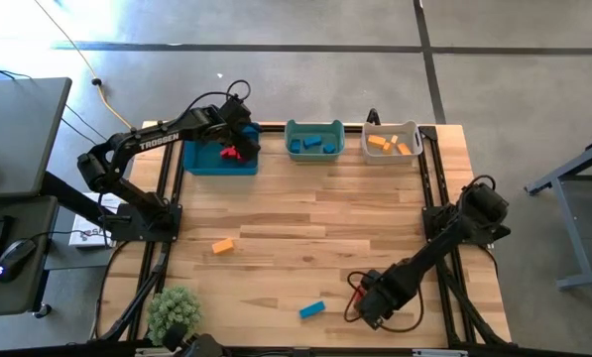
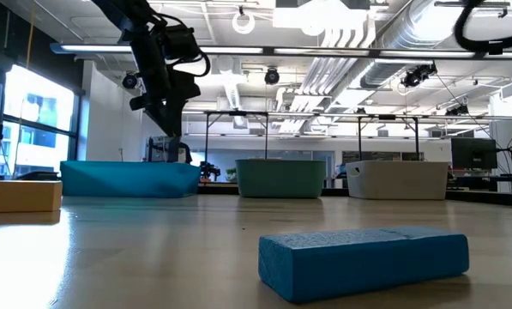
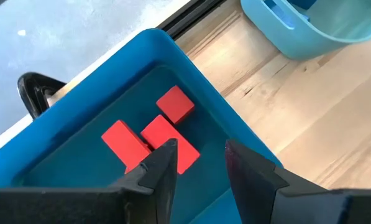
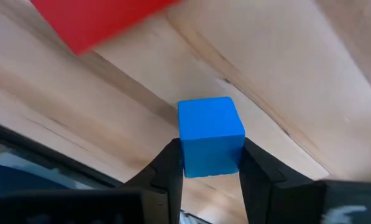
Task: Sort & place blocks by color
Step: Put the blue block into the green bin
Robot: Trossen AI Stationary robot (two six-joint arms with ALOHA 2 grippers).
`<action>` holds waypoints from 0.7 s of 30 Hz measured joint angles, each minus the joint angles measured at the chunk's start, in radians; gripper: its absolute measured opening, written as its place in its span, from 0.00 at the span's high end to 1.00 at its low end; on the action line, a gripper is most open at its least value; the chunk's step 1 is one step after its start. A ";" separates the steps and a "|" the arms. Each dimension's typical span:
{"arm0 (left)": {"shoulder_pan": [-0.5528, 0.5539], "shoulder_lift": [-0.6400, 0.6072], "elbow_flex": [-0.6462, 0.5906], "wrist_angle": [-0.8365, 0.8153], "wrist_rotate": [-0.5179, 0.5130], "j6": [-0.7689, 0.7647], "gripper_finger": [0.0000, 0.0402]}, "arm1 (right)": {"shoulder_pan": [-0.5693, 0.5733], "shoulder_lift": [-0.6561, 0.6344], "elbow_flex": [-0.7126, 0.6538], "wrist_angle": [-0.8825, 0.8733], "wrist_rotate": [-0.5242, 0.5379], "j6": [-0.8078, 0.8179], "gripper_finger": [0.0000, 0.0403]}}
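Closest to the low camera, a matte blue bar block [image 2: 364,260] is lying on the pale wooden table [image 1: 315,213], with an orange block [image 1: 222,246] well apart. Right gripper [image 4: 209,167] is clamping a smooth blue cube [image 4: 210,135] beside a red block [image 4: 104,18]. Left gripper [image 3: 199,163] is hovering, narrowly parted and empty, over red blocks [image 3: 151,140] in the blue bin [image 1: 201,164].
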State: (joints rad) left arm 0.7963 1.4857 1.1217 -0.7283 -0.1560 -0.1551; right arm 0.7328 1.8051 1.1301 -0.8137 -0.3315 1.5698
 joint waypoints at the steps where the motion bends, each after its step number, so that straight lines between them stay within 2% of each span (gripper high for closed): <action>1: 0.000 0.000 0.000 0.000 0.000 0.012 0.69 | -0.010 -0.009 0.000 0.001 0.003 0.000 0.77; 6: 0.000 0.000 0.000 0.000 0.000 0.036 0.69 | -0.069 -0.076 0.000 -0.008 0.079 0.000 0.77; 11: 0.000 0.000 0.000 0.000 0.000 0.045 0.69 | -0.152 -0.160 0.000 -0.020 0.216 -0.028 0.77; 16: 0.000 0.000 0.000 0.000 0.000 0.056 0.69 | -0.271 -0.237 0.000 -0.047 0.301 -0.168 0.77; 21: 0.000 0.000 0.000 0.000 0.001 0.080 0.69 | -0.436 -0.296 0.000 -0.054 0.368 -0.412 0.77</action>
State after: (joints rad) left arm 0.7963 1.4857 1.1217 -0.7284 -0.1555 -0.0750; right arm 0.2972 1.5091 1.1301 -0.8673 0.0362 1.1580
